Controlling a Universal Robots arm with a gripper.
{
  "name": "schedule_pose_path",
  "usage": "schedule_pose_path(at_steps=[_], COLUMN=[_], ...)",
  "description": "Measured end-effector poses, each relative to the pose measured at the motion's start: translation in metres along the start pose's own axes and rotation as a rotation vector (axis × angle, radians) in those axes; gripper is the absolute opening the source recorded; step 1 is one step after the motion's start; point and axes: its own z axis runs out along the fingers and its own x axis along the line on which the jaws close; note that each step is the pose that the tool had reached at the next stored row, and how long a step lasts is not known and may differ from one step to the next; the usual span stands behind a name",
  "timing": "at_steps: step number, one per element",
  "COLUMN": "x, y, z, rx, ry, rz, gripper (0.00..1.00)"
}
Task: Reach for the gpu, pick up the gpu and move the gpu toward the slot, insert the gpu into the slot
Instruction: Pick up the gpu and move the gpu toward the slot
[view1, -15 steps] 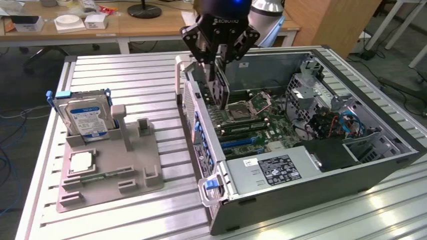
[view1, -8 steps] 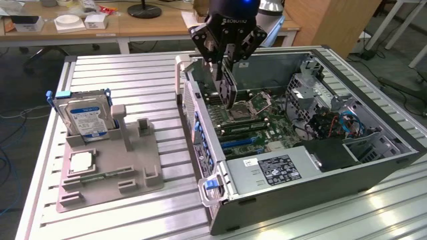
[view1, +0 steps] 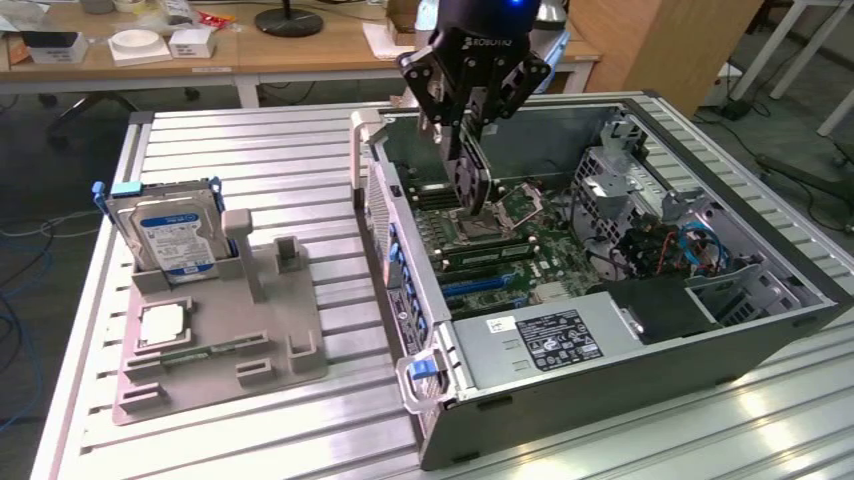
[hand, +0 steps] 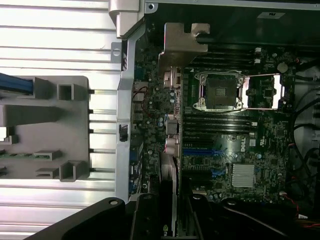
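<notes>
My gripper (view1: 467, 150) hangs over the open computer case (view1: 601, 350), shut on the gpu (view1: 469, 185). The gpu is a thin dark card held on edge, its lower end well above the motherboard near the processor socket (view1: 487, 225). In the wrist view the gpu (hand: 169, 150) runs edge-on away from my gripper (hand: 170, 222), with its silver end bracket (hand: 182, 42) at the far end by the case wall. The blue expansion slots (hand: 202, 151) lie on the motherboard beside the card's edge; in the exterior view the slots (view1: 474, 285) sit closer to the camera than the card.
A grey fixture tray (view1: 267, 340) on the slatted metal table holds a blue-labelled hard drive (view1: 167, 235) upright, a square chip (view1: 160, 325) and a memory stick (view1: 180, 352). Drive cages and cables (view1: 667, 245) fill the case's far side. Desks stand behind.
</notes>
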Motion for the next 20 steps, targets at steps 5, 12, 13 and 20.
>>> schedule_pose_path(at_steps=[5, 12, 13, 20], x=[-0.009, -0.024, -0.026, -0.041], y=[-0.0001, -0.0004, -0.0004, -0.0006], z=[-0.0001, -0.0002, -0.0002, -0.0003], rx=[0.0001, 0.0, 0.0, 0.0001], ry=[0.0, -0.0001, 0.0, 0.0], rz=[0.0, 0.0, 0.0, 0.0], gripper=[0.26, 0.26, 0.26, 0.26])
